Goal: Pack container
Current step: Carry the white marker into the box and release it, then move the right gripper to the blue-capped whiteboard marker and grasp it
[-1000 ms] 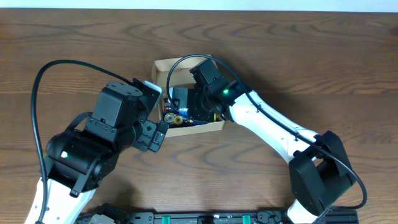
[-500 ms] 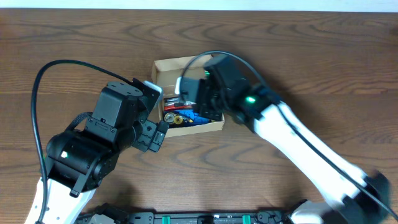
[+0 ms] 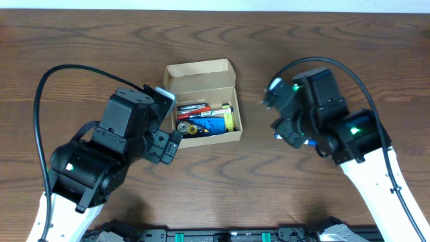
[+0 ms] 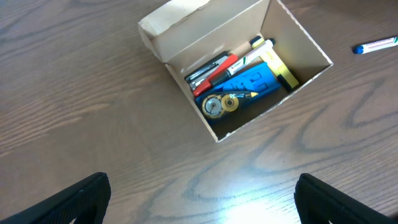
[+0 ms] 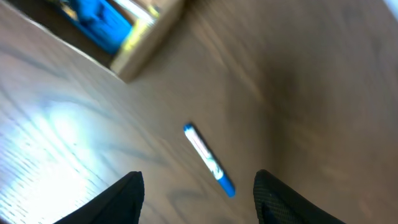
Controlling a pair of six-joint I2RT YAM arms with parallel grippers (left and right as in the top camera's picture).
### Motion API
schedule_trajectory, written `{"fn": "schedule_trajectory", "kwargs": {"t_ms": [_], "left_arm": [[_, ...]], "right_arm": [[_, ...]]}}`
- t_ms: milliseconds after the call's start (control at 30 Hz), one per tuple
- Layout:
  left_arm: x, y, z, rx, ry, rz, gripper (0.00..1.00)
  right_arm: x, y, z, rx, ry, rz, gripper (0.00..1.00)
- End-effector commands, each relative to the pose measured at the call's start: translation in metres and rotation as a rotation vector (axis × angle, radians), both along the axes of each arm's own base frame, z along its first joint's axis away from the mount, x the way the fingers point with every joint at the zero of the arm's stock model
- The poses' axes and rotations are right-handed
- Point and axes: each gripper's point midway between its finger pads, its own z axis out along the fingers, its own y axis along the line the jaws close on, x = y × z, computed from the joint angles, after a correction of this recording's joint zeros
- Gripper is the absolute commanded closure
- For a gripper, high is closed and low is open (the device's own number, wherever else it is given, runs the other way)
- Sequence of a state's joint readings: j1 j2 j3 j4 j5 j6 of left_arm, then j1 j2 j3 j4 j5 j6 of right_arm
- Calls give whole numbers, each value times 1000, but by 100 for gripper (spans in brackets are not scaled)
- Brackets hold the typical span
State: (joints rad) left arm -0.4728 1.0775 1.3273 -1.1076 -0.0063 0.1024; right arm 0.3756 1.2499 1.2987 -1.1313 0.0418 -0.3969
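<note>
The tan cardboard container point(image 3: 201, 69) sits open at the table's middle, flap lid back, holding pens, markers, a blue block and small round pieces; it also shows in the left wrist view point(image 4: 186, 28) and at the top of the right wrist view point(image 5: 149, 43). A blue-capped white marker point(image 5: 209, 160) lies on the wood right of the container, also in the left wrist view point(image 4: 375, 45). My right gripper point(image 5: 199, 193) is open and empty above that marker. My left gripper point(image 4: 202, 199) is open and empty, near the container's left front.
The dark wooden table point(image 3: 322, 54) surrounds the container. My left arm's bulk point(image 3: 101, 158) stands left of the container and my right arm point(image 3: 329, 124) to its right. A black cable point(image 3: 47, 81) loops at the left.
My right arm has withdrawn from over the container and swung right, now over the loose marker. The container's contents are uncovered. The left arm has not moved.
</note>
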Motion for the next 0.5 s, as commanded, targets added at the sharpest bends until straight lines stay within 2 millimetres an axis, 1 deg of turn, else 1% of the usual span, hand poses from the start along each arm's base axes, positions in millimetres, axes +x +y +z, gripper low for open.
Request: {"fn": "schedule_trajectory", "kwargs": {"t_ms": [0,133,233,300,400,467], "left_arm": [[0,1,1,3,-2,-2,5],[0,1,1,3,-2,-2,5],[0,1,1,3,-2,-2,5],[0,1,1,3,-2,-2,5],[0,1,1,3,-2,-2,5],[0,1,1,3,-2,-2,5]], "right_arm": [[-2,-22,-28,-12,64,-111,41],[-1,-33,-55,-6,91,-182,41],[-3,-40,-73,-33,104,-195,41],[-2,-44,-85,-68,97,-176,42],[1,-43,-102,-93,76,-109,41],[4,-43,-109,-108,58,-69,38]]}}
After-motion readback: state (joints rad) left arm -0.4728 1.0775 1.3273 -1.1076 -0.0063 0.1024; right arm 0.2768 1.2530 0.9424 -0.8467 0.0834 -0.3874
